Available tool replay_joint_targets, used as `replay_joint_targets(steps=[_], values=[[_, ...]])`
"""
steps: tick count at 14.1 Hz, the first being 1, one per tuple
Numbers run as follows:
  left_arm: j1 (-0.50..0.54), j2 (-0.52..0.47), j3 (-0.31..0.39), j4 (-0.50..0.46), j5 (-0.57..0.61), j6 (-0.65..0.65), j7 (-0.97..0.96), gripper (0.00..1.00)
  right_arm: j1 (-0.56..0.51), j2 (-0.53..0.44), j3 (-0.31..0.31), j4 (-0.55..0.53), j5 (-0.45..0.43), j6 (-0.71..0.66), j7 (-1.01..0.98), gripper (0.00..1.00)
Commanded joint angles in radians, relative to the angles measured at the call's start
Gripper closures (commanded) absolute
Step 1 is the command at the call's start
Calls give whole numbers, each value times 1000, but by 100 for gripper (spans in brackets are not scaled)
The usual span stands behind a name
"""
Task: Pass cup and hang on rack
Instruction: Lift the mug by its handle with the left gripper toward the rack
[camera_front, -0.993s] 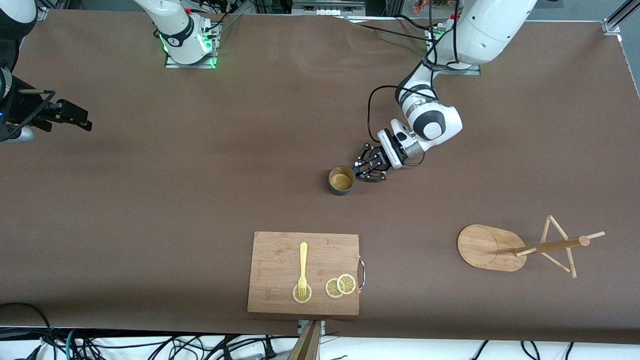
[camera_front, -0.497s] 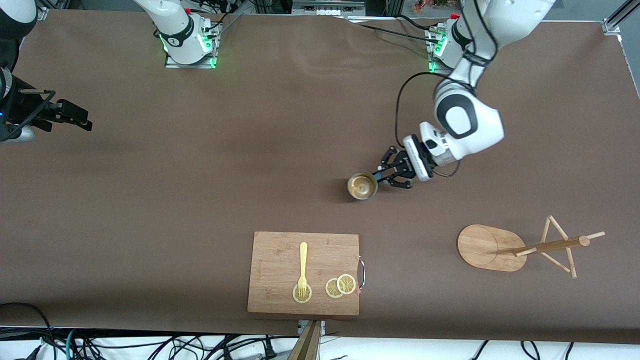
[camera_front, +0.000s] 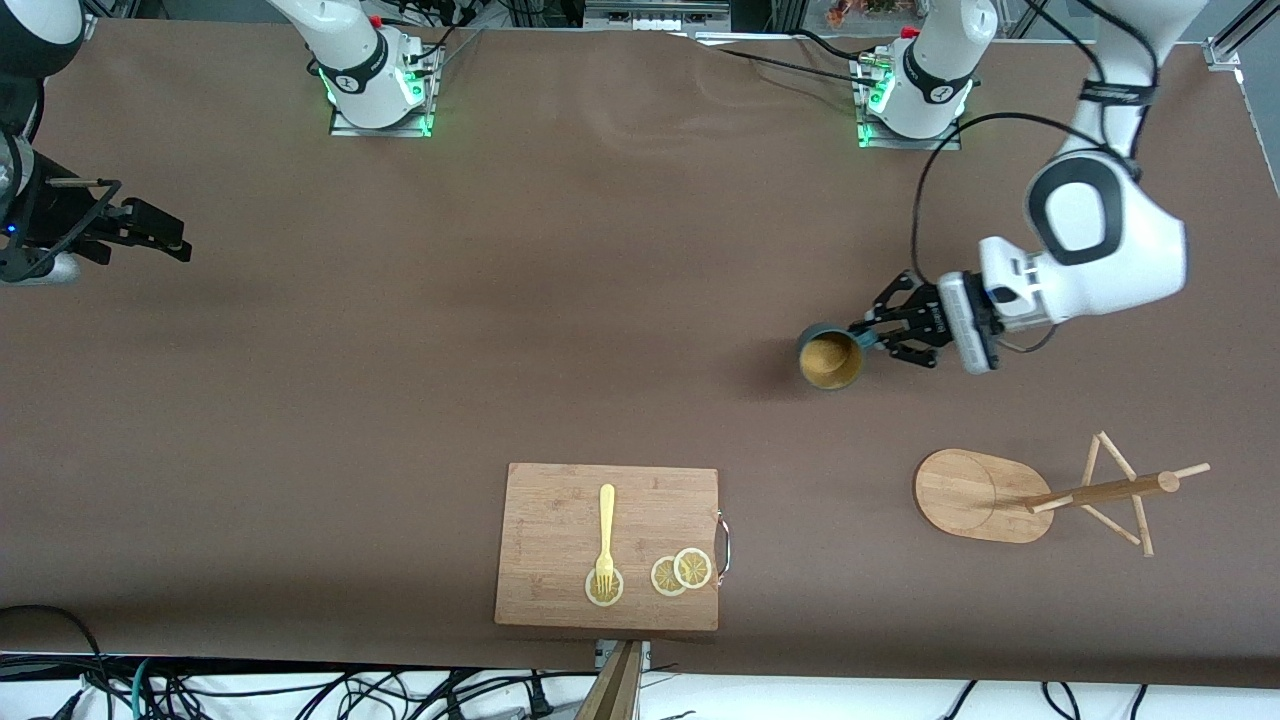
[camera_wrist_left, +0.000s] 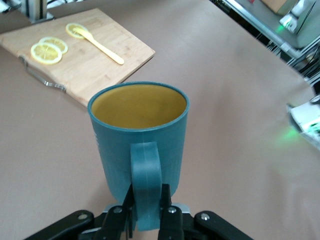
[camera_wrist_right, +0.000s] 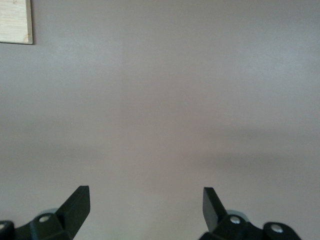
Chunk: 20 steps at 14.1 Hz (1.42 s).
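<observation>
The dark teal cup (camera_front: 830, 357) with a yellowish-tan inside hangs in the air over the bare table toward the left arm's end. My left gripper (camera_front: 872, 337) is shut on the cup's loop handle (camera_wrist_left: 146, 185); the cup (camera_wrist_left: 140, 135) fills the left wrist view. The wooden rack (camera_front: 1040, 492) stands on its oval base nearer the front camera, its post and pegs toward the left arm's end. My right gripper (camera_front: 160, 240) waits open and empty over the right arm's end of the table; it also shows in the right wrist view (camera_wrist_right: 146, 200).
A bamboo cutting board (camera_front: 560, 520) lies near the front edge with a yellow fork (camera_front: 605, 535) and lemon slices (camera_front: 680, 571) on it. It also shows in the left wrist view (camera_wrist_left: 95, 65).
My left gripper lifted the cup off the table and carried it toward the left arm's end, closer to the rack. The right arm stayed still.
</observation>
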Motion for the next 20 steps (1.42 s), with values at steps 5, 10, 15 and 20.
replay_joint_targets(steps=[5,10,15,20], values=[[6,-21,261,161,165,-411,-280,100,2,-6,37,19,15,-49,10,0],[49,11,350,172,58,-518,-555,100,2,-7,39,19,15,-56,10,0],[107,22,355,172,-120,-604,-906,100,2,-6,40,19,15,-55,10,0],[186,78,353,172,-257,-650,-1120,100,2,-7,40,19,15,-64,10,0]])
